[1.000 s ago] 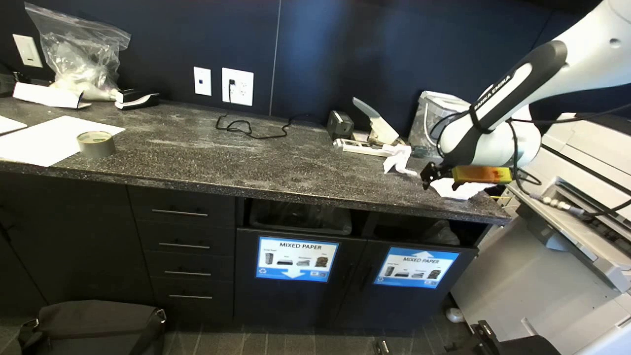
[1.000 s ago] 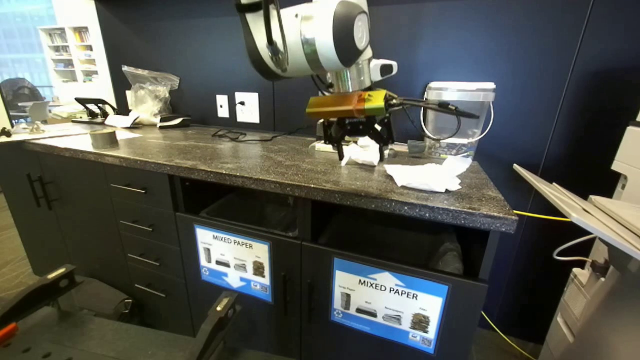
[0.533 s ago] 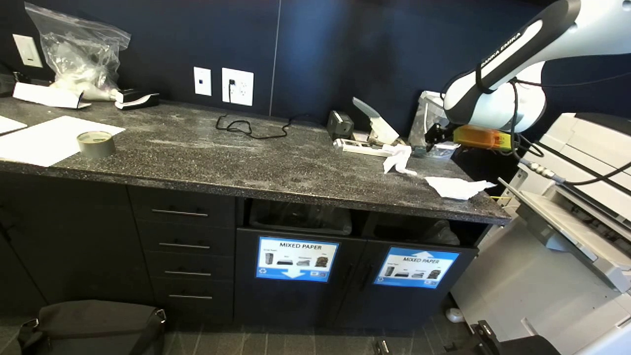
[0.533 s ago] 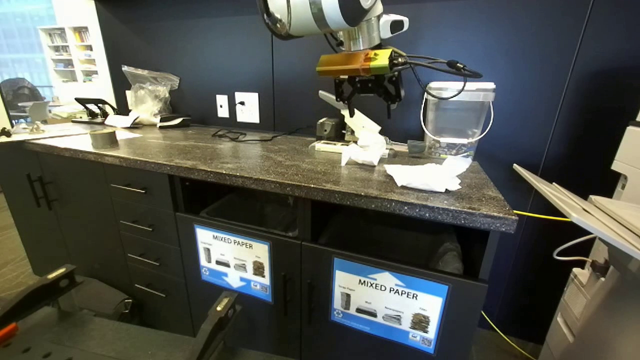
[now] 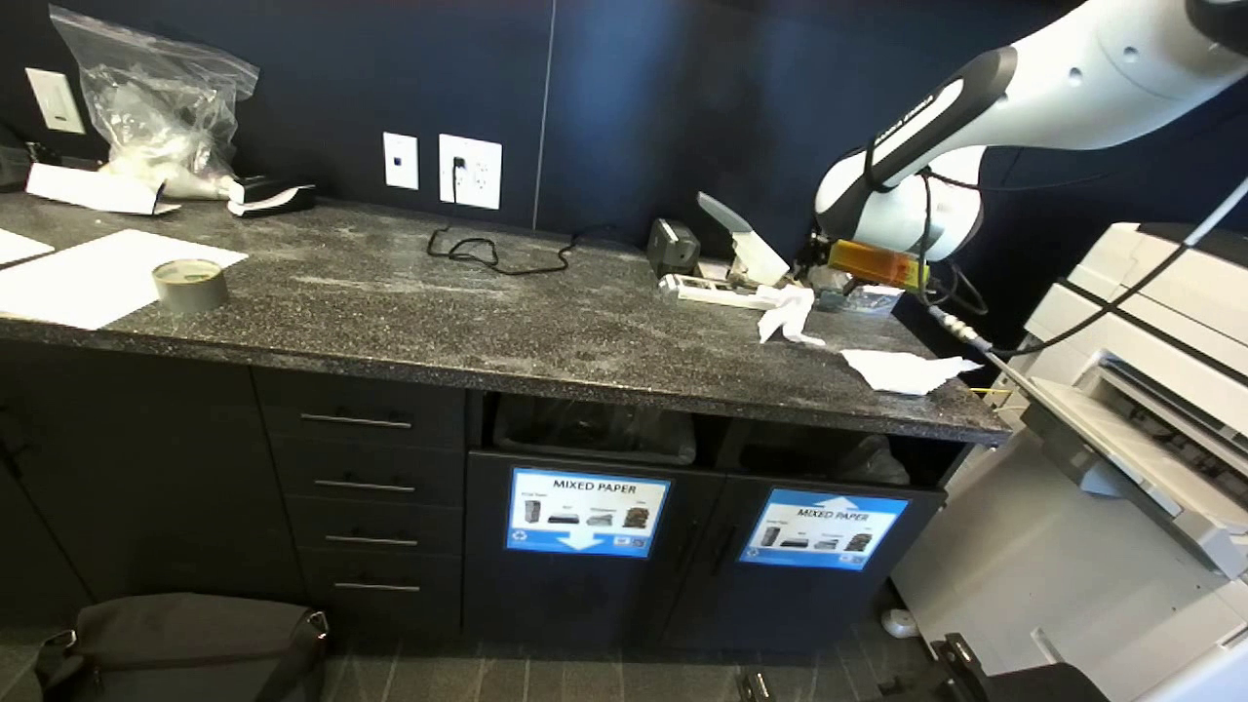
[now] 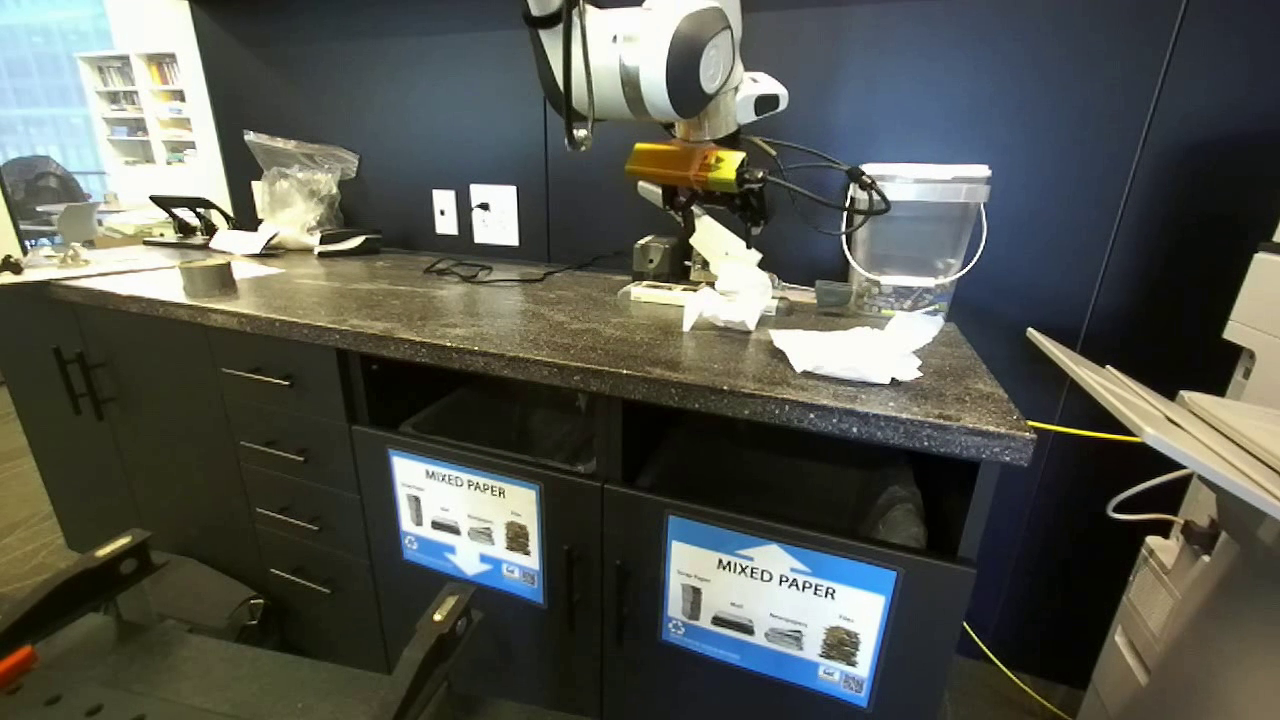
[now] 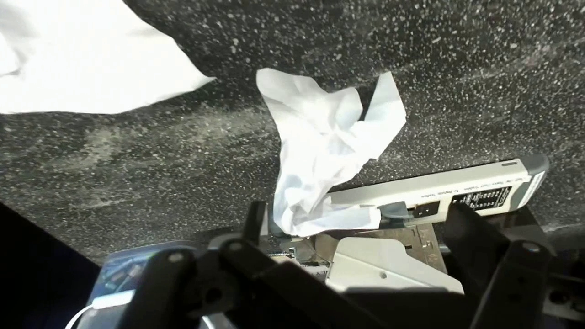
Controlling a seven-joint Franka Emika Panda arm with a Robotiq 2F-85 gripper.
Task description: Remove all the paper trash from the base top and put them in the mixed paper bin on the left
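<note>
A crumpled scrap of paper trash [image 7: 320, 137] lies on the dark speckled base top [image 5: 390, 302], one end draped over the stapler's base. A wider, flatter white piece [image 6: 850, 352] rests near the counter's right end and fills a corner of the wrist view as white paper [image 7: 82, 59]. My gripper [image 7: 358, 212] is open, nothing between its fingers; it hangs above the stapler, behind the crumpled scrap. In an exterior view the gripper [image 5: 811, 258] is partly lost against the dark wall. Under the counter, the left mixed paper bin [image 5: 595, 454] shows its rim above a blue-and-white sign.
The stapler's raised handle [image 5: 746, 244] stands close to my gripper, beside a dark box [image 5: 673, 246]. A clear bucket [image 6: 915, 240] is at the back right. Further left are a tape roll [image 5: 190, 285] on white sheets [image 5: 117, 268], a plastic bag [image 5: 166, 117] and a cable [image 5: 487, 255].
My gripper first rose away from the papers, then came left and lower over the stapler, turning somewhat. It stayed open. Both papers lie where they were.
</note>
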